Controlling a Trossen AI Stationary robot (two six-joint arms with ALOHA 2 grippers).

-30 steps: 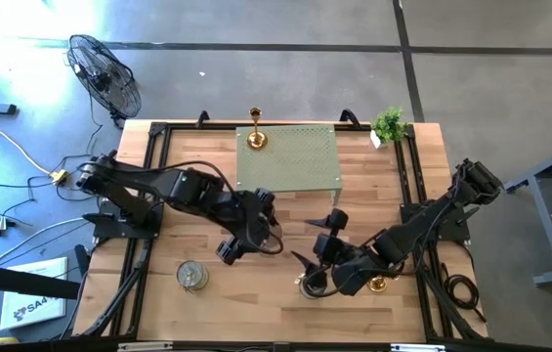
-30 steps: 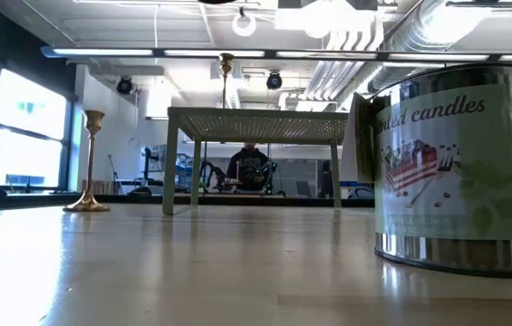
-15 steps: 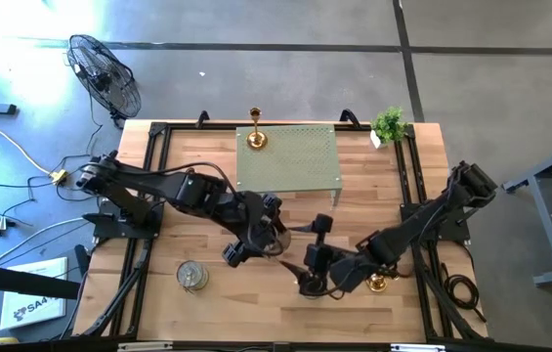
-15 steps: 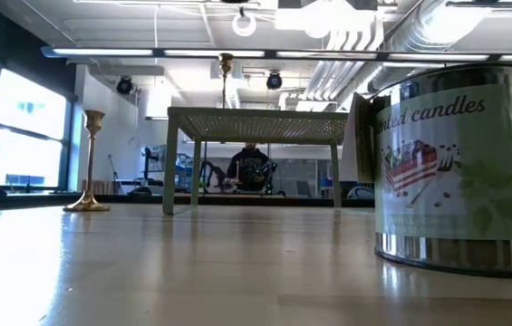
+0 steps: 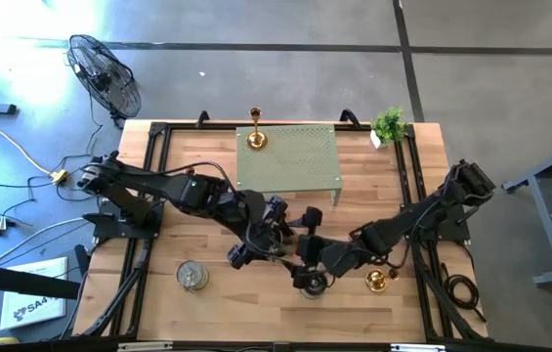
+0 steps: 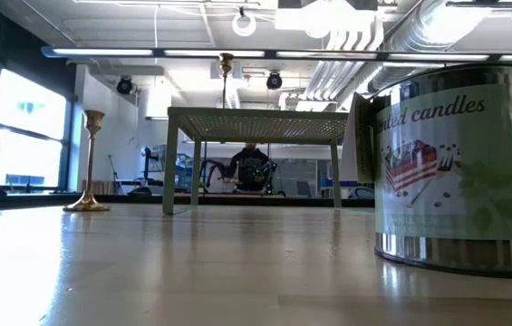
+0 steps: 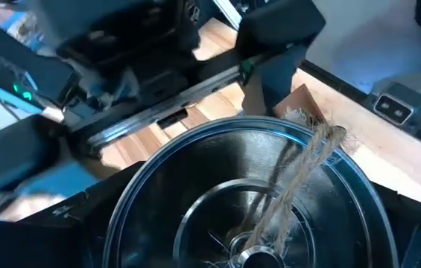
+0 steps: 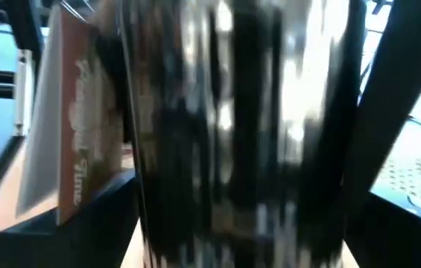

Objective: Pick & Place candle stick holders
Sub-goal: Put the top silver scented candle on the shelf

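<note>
**Silvery holder in the grip, handover pending**

Near the front edge: right gripper [image 5: 311,271] apparently open around the squat silvery-glass cylindrical holder [image 5: 312,285]. Left gripper [image 5: 257,244] just beside, gripping it. Next, probably: close the right gripper, release the left, then carry far toward the green perforated metal stand [image 5: 288,161]. Roomiest at its right half.

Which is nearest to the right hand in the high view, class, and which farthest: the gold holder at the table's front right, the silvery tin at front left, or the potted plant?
Measured from the right hand:
1. Gold holder, front right, just beside the right arm.
2. Silvery tin, front left, past the left arm.
3. Potted plant, far right corner.
</note>
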